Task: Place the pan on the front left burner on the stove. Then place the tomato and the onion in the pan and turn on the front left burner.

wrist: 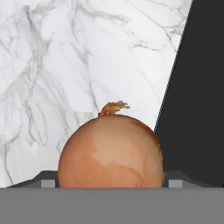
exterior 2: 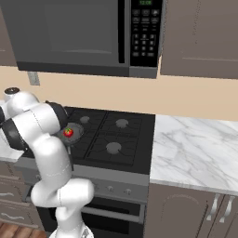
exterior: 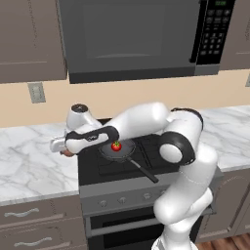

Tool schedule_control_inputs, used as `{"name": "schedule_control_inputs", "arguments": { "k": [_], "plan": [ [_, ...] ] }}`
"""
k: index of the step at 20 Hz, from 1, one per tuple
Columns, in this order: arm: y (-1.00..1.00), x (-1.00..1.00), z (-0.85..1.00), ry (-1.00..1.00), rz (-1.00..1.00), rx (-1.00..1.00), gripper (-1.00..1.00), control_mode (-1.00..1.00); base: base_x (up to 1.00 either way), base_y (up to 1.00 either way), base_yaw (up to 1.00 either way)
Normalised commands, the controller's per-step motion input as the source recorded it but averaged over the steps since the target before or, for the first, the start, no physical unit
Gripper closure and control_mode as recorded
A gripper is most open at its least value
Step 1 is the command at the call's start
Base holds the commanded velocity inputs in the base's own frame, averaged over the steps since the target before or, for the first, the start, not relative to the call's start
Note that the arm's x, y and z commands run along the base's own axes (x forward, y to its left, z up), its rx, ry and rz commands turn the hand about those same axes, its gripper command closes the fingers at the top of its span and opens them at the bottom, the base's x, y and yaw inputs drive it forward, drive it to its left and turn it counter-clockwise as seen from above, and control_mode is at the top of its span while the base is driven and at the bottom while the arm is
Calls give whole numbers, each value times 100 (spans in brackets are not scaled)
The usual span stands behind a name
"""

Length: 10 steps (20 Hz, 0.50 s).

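Pincer [wrist: 111, 183]: jaws closed on the round orange-brown onion [wrist: 110, 151], lower centre of hand view.
Onion site: above the white marble counter [wrist: 57, 65], just beside the black stove [wrist: 197, 96].
Pan [exterior: 118, 150]: dark round frying pan, red tomato [exterior: 116, 146] inside, centre of left base view.
Advice: keep the onion gripped, then carry it to the pan.

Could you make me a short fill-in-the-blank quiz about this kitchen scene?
1. The tomato lies in the ____.
2. The onion is held above the marble ____, beside the stove.
3. The gripper stands ____ around the onion.
4. Above the stove hangs a ____.

Missing words: pan; counter; closed; microwave
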Motion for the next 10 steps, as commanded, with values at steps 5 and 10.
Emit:
{"name": "schedule_control_inputs", "arguments": {
  "k": [5, 10],
  "plan": [
    [-28, -17, 29, 0, -4, 2, 100, -100, 0, 0, 0],
    [-33, -10, 27, 0, -4, 1, 100, -100, 0, 0, 0]
  ]
}}
